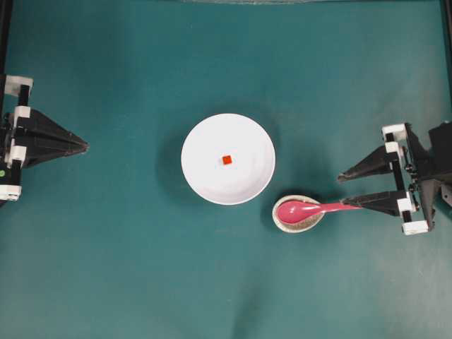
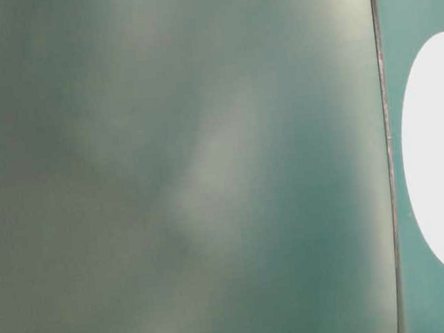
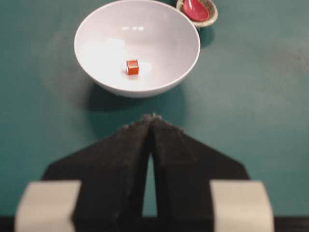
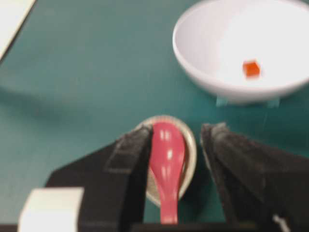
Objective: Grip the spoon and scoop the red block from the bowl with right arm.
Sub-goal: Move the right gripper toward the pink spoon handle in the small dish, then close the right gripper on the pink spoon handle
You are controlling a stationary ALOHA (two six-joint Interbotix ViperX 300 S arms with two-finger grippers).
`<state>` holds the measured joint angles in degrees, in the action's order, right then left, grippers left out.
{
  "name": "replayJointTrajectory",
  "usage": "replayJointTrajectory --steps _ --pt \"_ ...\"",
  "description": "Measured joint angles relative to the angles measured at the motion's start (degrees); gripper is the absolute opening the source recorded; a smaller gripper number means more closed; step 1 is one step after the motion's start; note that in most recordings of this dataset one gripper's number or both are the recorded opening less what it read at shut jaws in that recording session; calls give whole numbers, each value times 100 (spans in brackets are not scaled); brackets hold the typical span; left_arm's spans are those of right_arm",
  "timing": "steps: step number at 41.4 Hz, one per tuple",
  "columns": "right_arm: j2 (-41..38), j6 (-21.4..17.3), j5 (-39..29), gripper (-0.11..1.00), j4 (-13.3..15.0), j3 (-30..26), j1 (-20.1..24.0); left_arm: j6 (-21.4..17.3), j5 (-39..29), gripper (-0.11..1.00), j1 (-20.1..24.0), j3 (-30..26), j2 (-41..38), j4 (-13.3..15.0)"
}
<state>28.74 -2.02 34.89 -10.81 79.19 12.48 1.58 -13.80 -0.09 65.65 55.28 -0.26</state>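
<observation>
The right claw [image 1: 351, 191] stands wide open at the spoon [image 1: 311, 210] handle, lying in a speckled dish [image 1: 286, 223]. Centering both fingers around the handle before closing should give a firm grip. The left claw [image 1: 82, 145] sits closed.

overhead: bright, even light, sharp; soft shadow just beside the bowl [image 1: 227, 159]
table-level: washed-out blur, only the right side fairly sharp; white oval blown out
left wrist: glare patches inside bowl [image 3: 137, 46]; dark shadow under it; near fingers soft
right wrist: blurred overall; spoon [image 4: 166, 166] glossy, streaked highlights
</observation>
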Motion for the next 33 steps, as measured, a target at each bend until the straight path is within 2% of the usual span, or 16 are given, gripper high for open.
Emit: replayJointTrajectory --steps 8,16,28,33 --pt "-545 0 923 52 -501 325 369 0 -18 0 0 0 9 -26" --pt "-1081 -9 1195 52 -773 422 650 0 -26 0 0 0 9 -26" --pt "-1925 -413 1644 52 -844 413 984 18 -26 0 9 0 9 -26" --pt "-2206 -457 1863 52 -844 396 1072 18 -26 0 0 0 18 -26"
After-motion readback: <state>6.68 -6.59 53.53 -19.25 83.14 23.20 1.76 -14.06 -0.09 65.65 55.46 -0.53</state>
